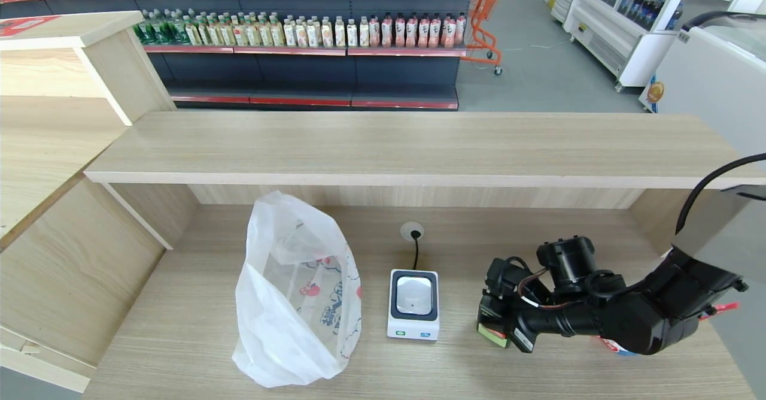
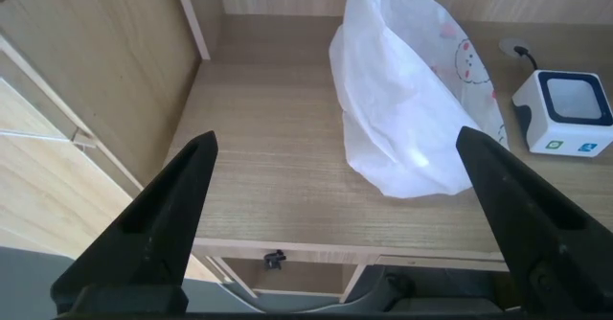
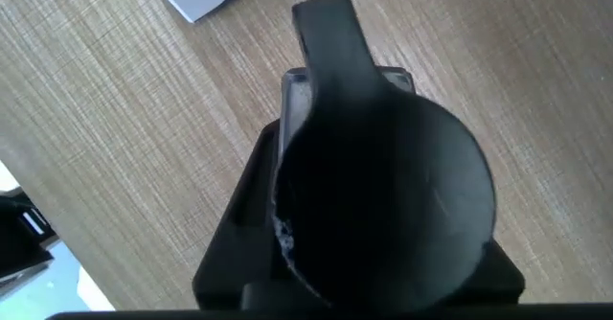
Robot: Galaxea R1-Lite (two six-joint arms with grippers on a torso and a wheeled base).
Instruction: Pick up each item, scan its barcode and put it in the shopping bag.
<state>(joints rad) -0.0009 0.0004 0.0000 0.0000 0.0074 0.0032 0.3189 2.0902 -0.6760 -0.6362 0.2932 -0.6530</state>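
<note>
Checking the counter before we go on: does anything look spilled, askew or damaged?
Nothing stands out: the shopping bag stands open, the scanner sits flat, and the counter shows no spill.

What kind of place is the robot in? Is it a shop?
Most likely a small shop, at the checkout counter. Behind it stand shelves lined with bottled drinks, a barcode scanner sits on the counter, and an open shopping bag stands beside the scanner.
</note>
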